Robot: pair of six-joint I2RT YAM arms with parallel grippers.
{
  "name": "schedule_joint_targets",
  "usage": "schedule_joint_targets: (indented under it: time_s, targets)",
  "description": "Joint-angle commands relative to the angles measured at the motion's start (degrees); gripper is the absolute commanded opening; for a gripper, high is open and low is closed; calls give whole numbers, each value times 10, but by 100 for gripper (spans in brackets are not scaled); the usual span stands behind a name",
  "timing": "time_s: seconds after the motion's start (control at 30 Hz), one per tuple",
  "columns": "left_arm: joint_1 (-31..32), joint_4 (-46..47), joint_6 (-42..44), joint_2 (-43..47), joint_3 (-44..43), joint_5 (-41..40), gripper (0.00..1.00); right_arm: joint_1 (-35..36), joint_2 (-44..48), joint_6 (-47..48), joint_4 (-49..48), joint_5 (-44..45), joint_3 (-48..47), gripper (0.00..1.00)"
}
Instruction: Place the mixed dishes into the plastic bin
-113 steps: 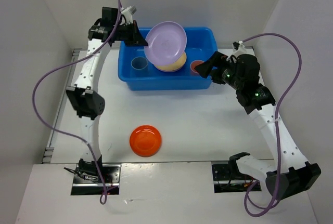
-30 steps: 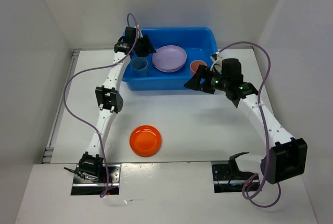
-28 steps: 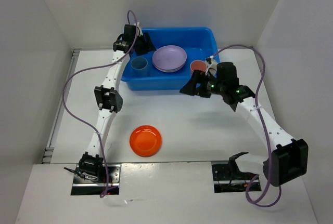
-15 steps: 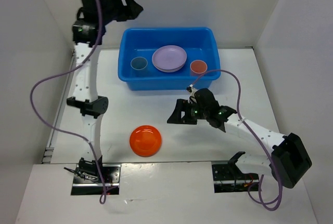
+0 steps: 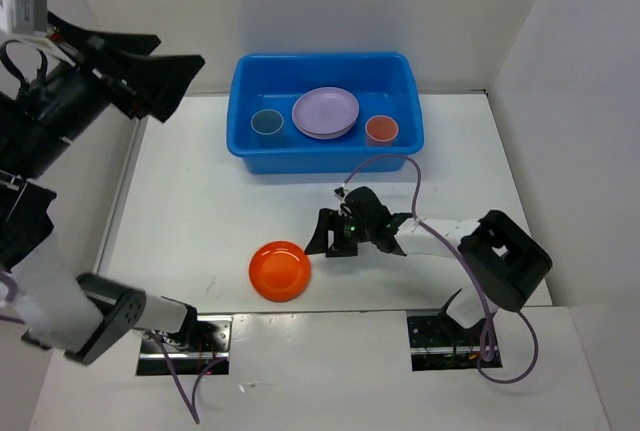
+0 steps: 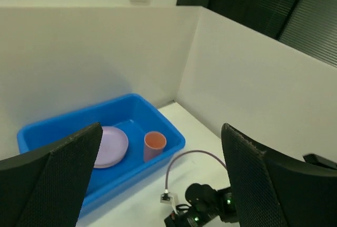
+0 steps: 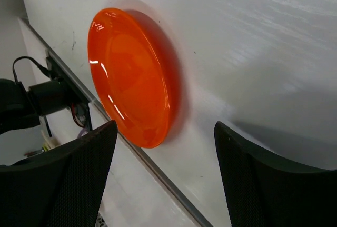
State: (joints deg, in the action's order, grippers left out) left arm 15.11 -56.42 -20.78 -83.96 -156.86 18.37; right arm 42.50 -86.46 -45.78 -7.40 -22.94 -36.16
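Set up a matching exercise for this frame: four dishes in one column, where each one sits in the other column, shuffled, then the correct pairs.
Dishes
1. round orange plastic plate
2. round lavender plastic plate
3. small light-blue plastic cup
4. salmon-pink plastic cup

Places
A. middle of the big blue rectangular plastic bin
B. right end of the bin in the top view
C. on the white table, outside the bin
D. left end of the bin in the top view

Pairs: 1-C, 2-A, 3-D, 4-B

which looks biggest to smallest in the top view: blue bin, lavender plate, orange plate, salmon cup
1. blue bin
2. lavender plate and orange plate: nearly alike, too close to rank
3. salmon cup
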Motion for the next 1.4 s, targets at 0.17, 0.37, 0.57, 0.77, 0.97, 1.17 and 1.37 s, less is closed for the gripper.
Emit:
schedule_joint_targets:
  time_s: [0.17,0.37,0.57,0.77,0.97,1.17,1.37]
  targets:
    - [6,293,-43,324,546,-7,100,50,-100,-33,-123,-13,-26,79]
    - [6,235,-19,330,579,-7,100,55,-146,-38,-159,-34,-26,72]
    - [6,256,-25,344,620,-7,100,60,-191,-56,-207,-58,-20,55]
    - [6,256,-30,333,626,-1,100,65,-230,-56,-227,-69,-20,21]
    - [6,245,-17,333,632,-6,100,71,-166,-47,-165,-74,-41,2]
    - [6,240,-17,347,645,-6,100,42,48,24,86,-47,-163,0]
    - [6,250,-17,357,645,-11,100,-164,95,86,192,-105,-332,0]
